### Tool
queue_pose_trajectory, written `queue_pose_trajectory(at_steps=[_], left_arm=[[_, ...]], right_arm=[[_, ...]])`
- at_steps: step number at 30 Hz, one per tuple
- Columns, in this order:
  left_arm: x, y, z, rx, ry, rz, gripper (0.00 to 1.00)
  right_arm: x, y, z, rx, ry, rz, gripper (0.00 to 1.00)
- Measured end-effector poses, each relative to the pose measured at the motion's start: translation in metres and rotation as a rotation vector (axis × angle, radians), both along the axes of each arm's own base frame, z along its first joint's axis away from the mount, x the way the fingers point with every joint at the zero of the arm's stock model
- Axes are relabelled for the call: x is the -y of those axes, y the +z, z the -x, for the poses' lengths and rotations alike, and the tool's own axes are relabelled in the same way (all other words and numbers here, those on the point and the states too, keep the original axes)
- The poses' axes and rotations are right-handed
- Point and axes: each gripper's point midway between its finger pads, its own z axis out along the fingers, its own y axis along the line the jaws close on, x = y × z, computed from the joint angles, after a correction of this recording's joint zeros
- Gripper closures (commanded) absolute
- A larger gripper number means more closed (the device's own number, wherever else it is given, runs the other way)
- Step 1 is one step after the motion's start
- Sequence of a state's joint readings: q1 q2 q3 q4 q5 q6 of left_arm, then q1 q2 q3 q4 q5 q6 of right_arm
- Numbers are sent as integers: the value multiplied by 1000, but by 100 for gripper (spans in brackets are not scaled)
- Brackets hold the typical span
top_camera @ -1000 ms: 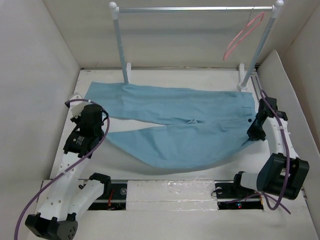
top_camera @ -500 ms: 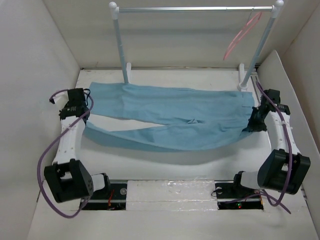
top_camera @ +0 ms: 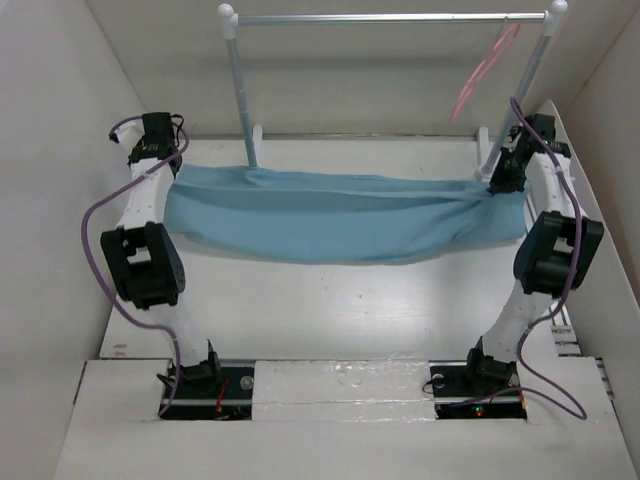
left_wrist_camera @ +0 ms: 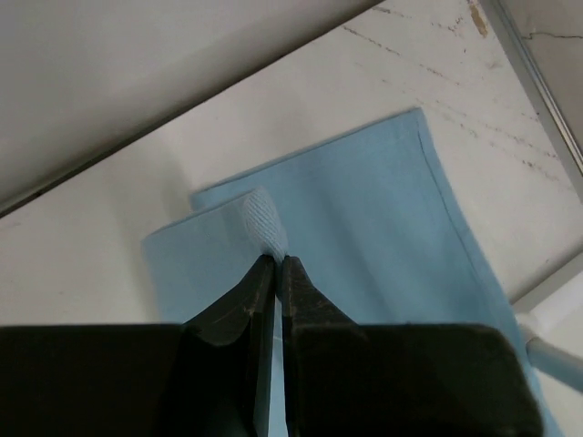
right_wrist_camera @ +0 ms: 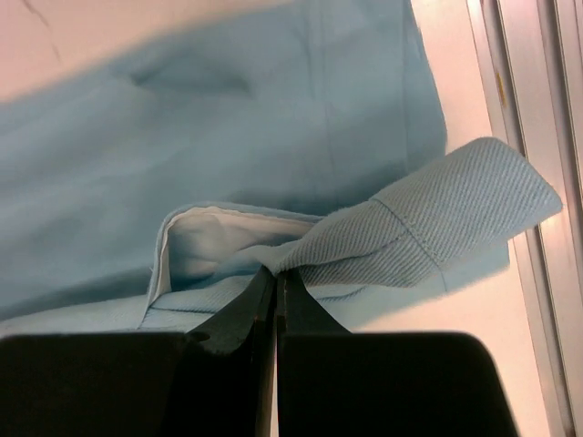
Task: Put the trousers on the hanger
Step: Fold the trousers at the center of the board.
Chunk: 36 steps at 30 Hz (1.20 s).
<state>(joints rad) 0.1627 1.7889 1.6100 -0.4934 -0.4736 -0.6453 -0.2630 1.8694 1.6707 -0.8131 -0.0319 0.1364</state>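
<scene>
The light-blue trousers [top_camera: 340, 215] are folded lengthwise and stretched across the far part of the table, near leg over far leg. My left gripper [top_camera: 165, 180] is shut on the leg-end hem [left_wrist_camera: 264, 223] at the far left. My right gripper [top_camera: 497, 183] is shut on the waistband [right_wrist_camera: 428, 232] at the far right. In both wrist views the jaws are pressed together on cloth, at the left gripper [left_wrist_camera: 276, 261] and at the right gripper [right_wrist_camera: 276, 273]. The pink hanger [top_camera: 487, 68] hangs on the rail's right end, above and behind the right gripper.
A silver-white garment rail [top_camera: 390, 18] stands at the back on two posts, the left post [top_camera: 240, 90] and the right post [top_camera: 520, 95], just behind the cloth. White walls close in left, right and back. A metal strip [right_wrist_camera: 524, 137] runs along the right edge.
Both arms have swung far back, carrying the near leg and waist edge over the far leg. The trousers went from lying spread open to folded in a narrow band.
</scene>
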Motion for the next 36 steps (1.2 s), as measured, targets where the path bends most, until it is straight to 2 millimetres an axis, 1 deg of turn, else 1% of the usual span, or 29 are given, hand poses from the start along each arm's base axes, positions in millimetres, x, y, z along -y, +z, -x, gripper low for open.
queue_pose_trajectory(at_steps=[2, 3, 4, 5, 6, 7, 8, 10, 12, 14, 15, 16, 17, 18, 19, 20, 21, 22, 23, 24, 25, 27, 29, 31, 32, 33, 35, 36], left_arm=[[-2, -10, -29, -5, -8, 2, 100], [-4, -15, -42, -5, -16, 1, 100], [-3, -21, -56, -8, -32, 4, 100], [-3, -28, -69, -8, -41, 12, 100], [-3, -32, -82, -1, -51, 15, 60], [-2, -36, -91, 0, -69, 15, 27], [0, -42, -97, 1, -88, 23, 1], [3, -46, -99, -7, -118, 40, 1], [4, -45, -97, -19, -132, 37, 1], [1, -42, -89, -18, -134, 28, 1], [2, -44, -79, -25, -135, 31, 1], [4, -48, -52, -33, -133, 44, 1], [6, -52, -39, -52, -132, 53, 1], [10, -55, -16, -50, -132, 68, 2], [15, -58, 9, -47, -134, 89, 2], [20, -61, 27, -42, -137, 107, 2], [25, -64, 45, -40, -141, 129, 2], [27, -65, 54, -40, -141, 144, 2], [30, -67, 57, -36, -144, 161, 1], [32, -69, 55, -32, -151, 171, 1], [34, -74, 49, -29, -164, 185, 1], [42, -91, 41, -47, -193, 219, 3], [51, -111, 36, -88, -217, 249, 4], [62, -125, 27, -118, -248, 273, 14], [68, -129, 20, -121, -266, 283, 14], [74, -131, 14, -119, -282, 298, 20], [85, -134, -1, -101, -320, 329, 22], [91, -136, -9, -89, -340, 346, 26]], right_arm=[[2, 3, -36, 32, 15, -6, 100], [4, 1, -54, 50, 23, -8, 87], [4, -1, -70, 68, 29, -13, 76], [3, -5, -83, 83, 38, -24, 64], [0, -11, -93, 95, 48, -48, 46], [-2, -18, -98, 103, 54, -76, 41], [-5, -24, -100, 106, 60, -102, 39], [-10, -37, -94, 94, 67, -154, 35], [-15, -47, -83, 81, 73, -181, 33], [-21, -54, -60, 68, 75, -195, 34], [-26, -56, -44, 61, 75, -200, 35], [-31, -54, -27, 60, 75, -201, 41], [-36, -50, -9, 56, 74, -205, 41], [-41, -42, 4, 87, 74, -200, 68], [-45, -35, 14, 121, 83, -191, 83], [-50, -26, 26, 160, 79, -193, 100], [-56, -19, 37, 196, 84, -200, 100], [-62, -14, 46, 228, 90, -215, 100], [-67, -15, 52, 246, 94, -226, 85], [-71, -20, 57, 250, 97, -245, 68], [-75, -29, 62, 239, 100, -263, 53], [-82, -57, 72, 173, 97, -305, 36], [-85, -82, 79, 101, 93, -338, 35], [-87, -101, 80, 51, 83, -361, 34], [-88, -108, 80, 38, 77, -373, 34], [-86, -108, 75, 46, 73, -374, 34], [-80, -107, 60, 71, 51, -364, 36], [-78, -107, 52, 85, 40, -364, 37]])
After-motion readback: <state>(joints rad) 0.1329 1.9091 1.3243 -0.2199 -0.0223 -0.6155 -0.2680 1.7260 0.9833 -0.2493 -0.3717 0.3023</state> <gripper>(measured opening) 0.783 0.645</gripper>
